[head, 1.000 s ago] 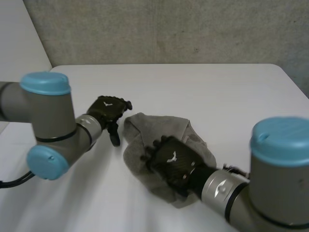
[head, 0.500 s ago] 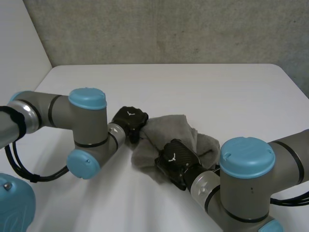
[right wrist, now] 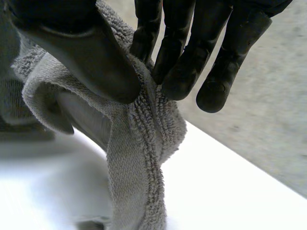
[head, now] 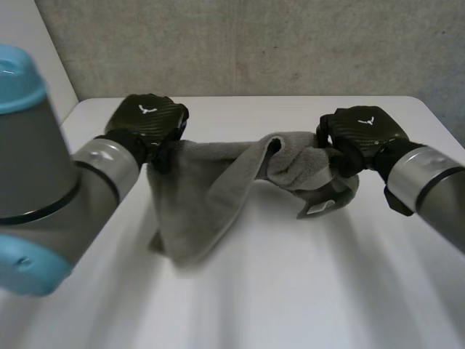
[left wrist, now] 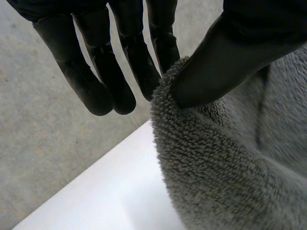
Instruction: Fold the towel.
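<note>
Towel [head: 207,193] suspended above table [head: 290,291], spanning left to right: left hand [head: 149,125] pinches left end, thumb against fingers; right hand [head: 361,133] pinches bunched right end likewise. Left part sags lowest toward table. Open table surface near and far of towel.

Table: I see a white, matte top [head: 305,116] with rounded far corners, reaching from the near edge to the far wall.
Far wall: rough, speckled grey [head: 254,43], running left to right behind the table's far edge.
Left wall: a paler, smooth panel [head: 18,22] meets the grey wall at the far left.
Light: soft and even across the tabletop.
</note>
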